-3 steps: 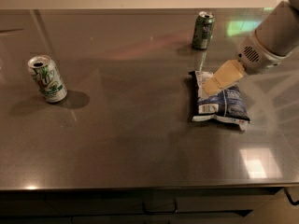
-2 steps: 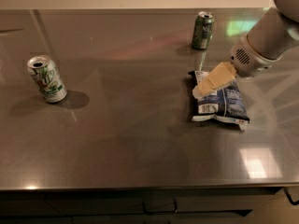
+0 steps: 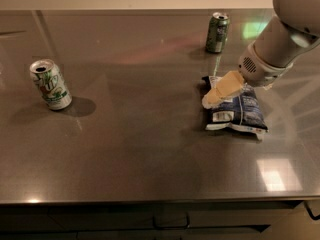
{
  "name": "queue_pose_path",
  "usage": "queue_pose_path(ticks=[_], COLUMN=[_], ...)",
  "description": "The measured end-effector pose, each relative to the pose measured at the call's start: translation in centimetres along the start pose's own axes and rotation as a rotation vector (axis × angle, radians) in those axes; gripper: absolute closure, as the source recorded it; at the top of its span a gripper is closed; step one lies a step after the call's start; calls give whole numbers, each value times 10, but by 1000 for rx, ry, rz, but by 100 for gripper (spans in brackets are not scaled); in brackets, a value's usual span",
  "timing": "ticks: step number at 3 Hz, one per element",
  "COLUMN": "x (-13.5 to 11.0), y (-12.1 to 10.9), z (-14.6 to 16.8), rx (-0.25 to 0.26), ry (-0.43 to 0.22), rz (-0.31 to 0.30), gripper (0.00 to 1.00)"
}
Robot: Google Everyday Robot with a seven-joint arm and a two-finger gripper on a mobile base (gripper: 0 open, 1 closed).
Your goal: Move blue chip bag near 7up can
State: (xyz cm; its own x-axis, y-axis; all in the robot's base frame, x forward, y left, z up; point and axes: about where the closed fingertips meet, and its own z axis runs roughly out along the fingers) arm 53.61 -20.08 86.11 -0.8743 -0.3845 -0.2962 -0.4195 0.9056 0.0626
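7up can (image 3: 50,84): upright near the worktop's left edge, my destination. Green can (image 3: 217,32): at the back edge, a bystander. My gripper (image 3: 211,99): lowered onto the back-left corner of the blue chip bag (image 3: 237,111) to take hold; I cannot tell whether it has closed. The bag lies flat toward the right edge, well apart from the 7up can.

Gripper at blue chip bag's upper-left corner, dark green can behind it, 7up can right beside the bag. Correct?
No: camera view shows the 7up can far left, well apart from the blue chip bag. Gripper at its upper-left corner and dark green can behind are right.
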Motion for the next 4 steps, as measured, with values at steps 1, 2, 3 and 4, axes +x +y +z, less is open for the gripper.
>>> queue_pose_path(ticks=[1, 2, 3, 4], x=[2, 2, 3, -3], y=[0, 0, 1, 5], z=[8, 14, 19, 16], rx=[3, -7, -14, -18], ry=[30, 50, 64, 57], rz=[23, 33, 30, 2], gripper=[0, 18, 41, 64])
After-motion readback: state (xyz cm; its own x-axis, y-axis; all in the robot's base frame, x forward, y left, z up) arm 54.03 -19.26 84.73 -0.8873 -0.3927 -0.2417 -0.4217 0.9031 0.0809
